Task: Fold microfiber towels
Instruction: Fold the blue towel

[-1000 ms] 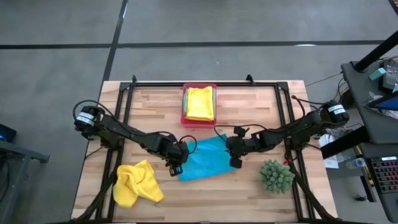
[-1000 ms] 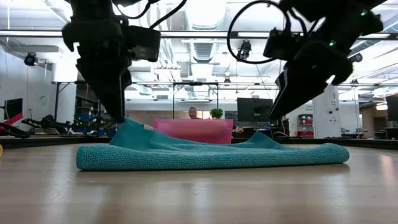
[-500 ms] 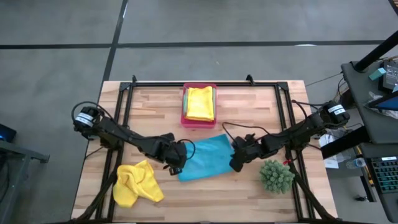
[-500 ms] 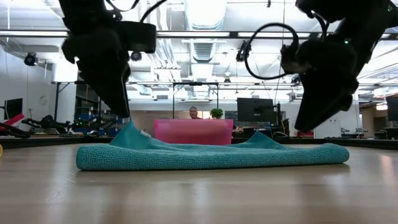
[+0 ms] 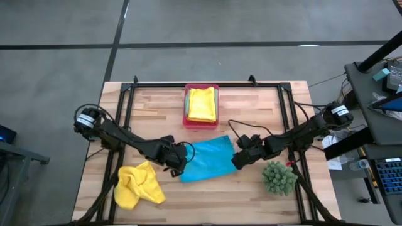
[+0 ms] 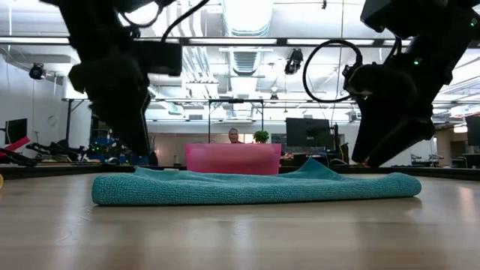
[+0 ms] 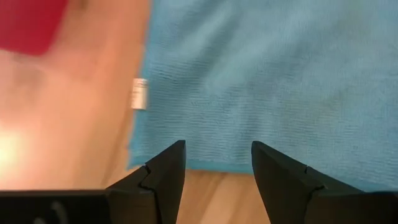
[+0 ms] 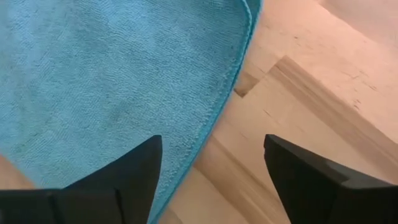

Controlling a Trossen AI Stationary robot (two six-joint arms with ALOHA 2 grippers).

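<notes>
Both pairs of fingers you drive stand apart and empty, left gripper (image 5: 178, 164) and right gripper (image 5: 239, 160) flanking the flat, folded turquoise microfiber towel (image 5: 208, 158).

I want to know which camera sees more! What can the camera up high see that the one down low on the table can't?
Only the high view shows the crumpled yellow towel, the folded yellow towel in the pink tray, and the spiky green plant. Only the low view shows the room behind, with a person far off. Both show the turquoise towel lying flat on the table, the left hand open at one side of it and the right hand open at the other.
</notes>
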